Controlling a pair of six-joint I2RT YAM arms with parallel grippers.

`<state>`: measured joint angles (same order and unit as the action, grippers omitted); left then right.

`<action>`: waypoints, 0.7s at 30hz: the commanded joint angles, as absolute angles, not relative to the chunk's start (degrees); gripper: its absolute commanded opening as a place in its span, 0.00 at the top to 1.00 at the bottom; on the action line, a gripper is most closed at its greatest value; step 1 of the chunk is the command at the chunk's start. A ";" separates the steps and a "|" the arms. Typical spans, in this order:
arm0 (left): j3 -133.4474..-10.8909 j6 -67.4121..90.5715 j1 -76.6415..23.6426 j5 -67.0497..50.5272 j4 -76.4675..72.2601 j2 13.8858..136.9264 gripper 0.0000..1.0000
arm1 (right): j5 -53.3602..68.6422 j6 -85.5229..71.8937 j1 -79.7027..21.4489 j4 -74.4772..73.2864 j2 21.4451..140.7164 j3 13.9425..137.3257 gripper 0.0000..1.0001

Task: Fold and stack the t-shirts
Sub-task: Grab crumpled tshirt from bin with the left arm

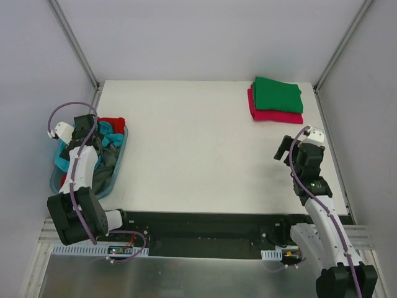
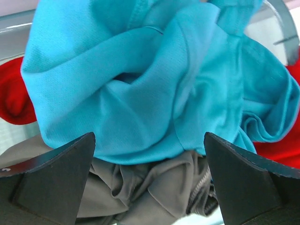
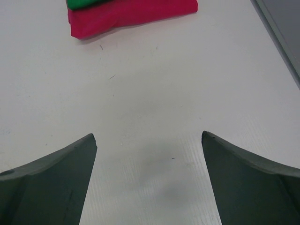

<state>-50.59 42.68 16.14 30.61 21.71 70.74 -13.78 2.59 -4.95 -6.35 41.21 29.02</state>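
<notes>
- The teal t-shirt (image 2: 154, 79) lies crumpled on top of the heap inside the basket (image 1: 121, 155), bunched into loose folds.
- A grey t-shirt (image 2: 150, 187) lies under it, also crumpled, on the near side of the heap in the left wrist view.
- A red t-shirt (image 1: 113, 123) shows at the far end of the basket, partly covered by the teal one.
- The green t-shirt (image 1: 277, 94) lies folded on top of the folded pink-red t-shirt (image 1: 279, 116). The pair forms a stack at the far right corner of the table (image 1: 198, 143).
- The pink-red one sticks out past the green along the near and left edges.
- The basket, translucent blue, sits at the table's left edge, well apart from the stack.
- The left gripper (image 2: 149, 140) hangs over the basket just above the teal and grey cloth. Its jaws are spread wide with nothing clamped, and I cannot tell whether the fingers (image 2: 51, 183) touch the fabric.
- The right gripper (image 3: 147, 138) is over bare table on the near side of the stack, apart from it. Its jaws are spread wide and hold nothing.
</notes>
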 commanded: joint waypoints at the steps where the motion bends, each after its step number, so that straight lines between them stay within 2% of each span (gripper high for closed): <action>1: -52.04 43.68 19.33 30.50 18.47 72.68 0.02 | -14.33 4.13 -4.66 -3.43 39.99 29.27 0.04; 3: -51.77 44.21 21.09 28.31 18.02 74.17 0.09 | -13.10 4.31 -4.66 -2.73 40.43 29.09 0.04; 5: -51.85 44.56 22.76 25.16 17.93 75.75 0.30 | -13.01 4.39 -4.75 -2.55 41.22 29.27 0.04; 6: -52.20 44.47 23.46 23.66 17.93 76.28 0.47 | -13.18 4.31 -4.75 -2.64 41.57 29.44 0.04; 8: -52.73 43.86 23.99 21.02 17.84 76.82 0.91 | -13.53 4.31 -4.66 -2.64 41.75 29.53 0.04; 9: -53.00 43.25 23.99 20.14 17.84 76.73 1.00 | -13.80 4.22 -4.66 -2.81 41.66 29.44 0.04; 13: -52.21 41.04 23.91 15.48 17.41 73.14 1.00 | -13.89 4.31 -4.66 -2.64 40.52 29.09 0.04; 18: -46.50 40.78 23.12 8.19 13.62 57.87 1.00 | -13.63 3.96 -4.66 -1.41 39.20 28.30 0.04; 21: -46.23 41.48 17.25 8.00 13.62 51.09 1.00 | -12.49 3.08 -4.66 -0.26 38.85 27.51 0.04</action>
